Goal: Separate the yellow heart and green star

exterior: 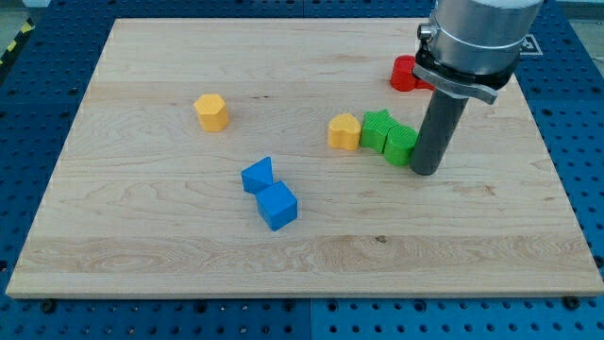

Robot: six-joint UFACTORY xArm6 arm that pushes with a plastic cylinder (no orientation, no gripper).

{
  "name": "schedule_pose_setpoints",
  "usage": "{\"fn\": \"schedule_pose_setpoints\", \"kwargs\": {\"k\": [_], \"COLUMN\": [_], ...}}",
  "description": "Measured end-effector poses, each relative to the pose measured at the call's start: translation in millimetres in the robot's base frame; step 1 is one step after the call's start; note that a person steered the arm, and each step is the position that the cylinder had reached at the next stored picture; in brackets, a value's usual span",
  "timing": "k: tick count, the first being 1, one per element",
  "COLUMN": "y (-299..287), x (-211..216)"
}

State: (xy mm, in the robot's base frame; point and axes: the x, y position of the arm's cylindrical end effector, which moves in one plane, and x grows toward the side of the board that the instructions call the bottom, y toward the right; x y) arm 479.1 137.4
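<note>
The yellow heart (344, 130) lies right of the board's middle, touching the green star (377, 128) on its right. A second green block (401, 145) touches the star at its lower right. My tip (426, 171) rests on the board just right of that second green block, touching or nearly touching it. The rod rises from the tip to the arm's grey body at the view's top right.
A yellow hexagonal block (212, 111) sits at the view's left of centre. Two blue blocks (257, 176) (277, 205) lie together below the middle. A red block (409, 74) lies partly behind the arm at the top right. The wooden board (142, 246) ends at blue perforated table.
</note>
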Motion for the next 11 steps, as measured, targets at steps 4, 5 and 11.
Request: {"fn": "schedule_pose_setpoints", "kwargs": {"k": [4,5,11], "y": [-66.3,-66.2,-93.3], "x": [9.8,-4.9,-99.4]}}
